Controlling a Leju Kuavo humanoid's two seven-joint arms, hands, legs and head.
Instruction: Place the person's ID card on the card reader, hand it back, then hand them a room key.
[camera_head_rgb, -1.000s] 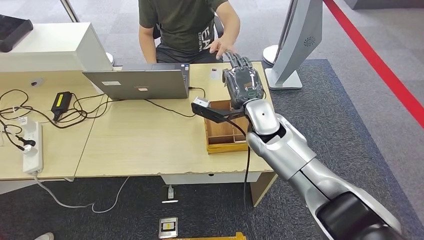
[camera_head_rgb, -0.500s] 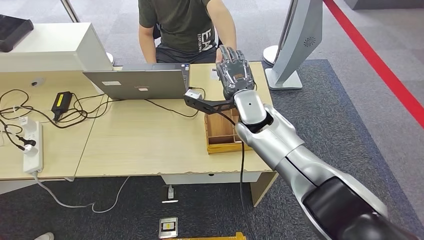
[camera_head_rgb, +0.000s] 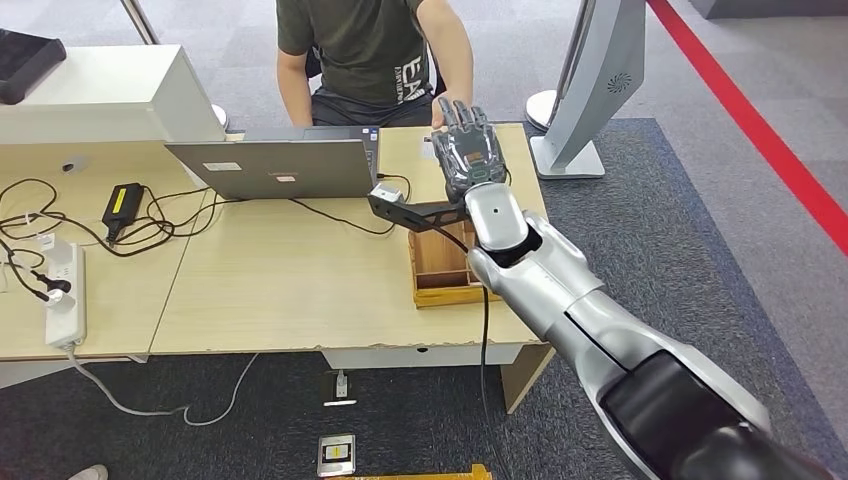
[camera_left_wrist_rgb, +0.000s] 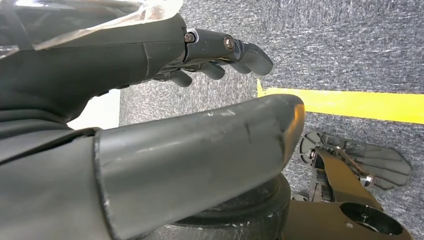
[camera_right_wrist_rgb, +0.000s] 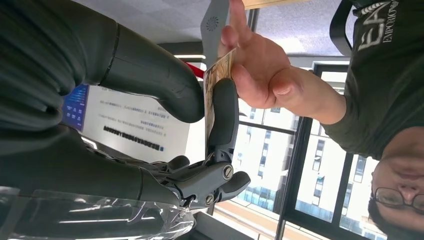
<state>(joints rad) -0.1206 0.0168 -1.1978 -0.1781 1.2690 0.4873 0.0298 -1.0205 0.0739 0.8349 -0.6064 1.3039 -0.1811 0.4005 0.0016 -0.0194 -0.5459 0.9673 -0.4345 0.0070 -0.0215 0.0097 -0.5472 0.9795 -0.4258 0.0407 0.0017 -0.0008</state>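
Note:
My right hand (camera_head_rgb: 467, 150) is raised over the table's far edge, reaching toward the seated person (camera_head_rgb: 365, 50). In the right wrist view, my right hand (camera_right_wrist_rgb: 165, 115) pinches a tan card (camera_right_wrist_rgb: 211, 85) between thumb and a finger. The person's hand (camera_right_wrist_rgb: 265, 75) grips the same card from the other side. I cannot tell whether it is the ID card or the room key. My left hand (camera_left_wrist_rgb: 220, 47) hangs beside my body above the carpet, its fingers loosely bent and holding nothing.
A wooden compartment tray (camera_head_rgb: 440, 272) sits on the table (camera_head_rgb: 280, 290) under my right forearm. An open laptop (camera_head_rgb: 275, 168) stands left of it, with cables and a power strip (camera_head_rgb: 62, 295) further left. A grey stand (camera_head_rgb: 590, 90) rises at the table's right end.
My right hand was already reaching out toward the person and moved slightly left. The person's hand came up to meet it.

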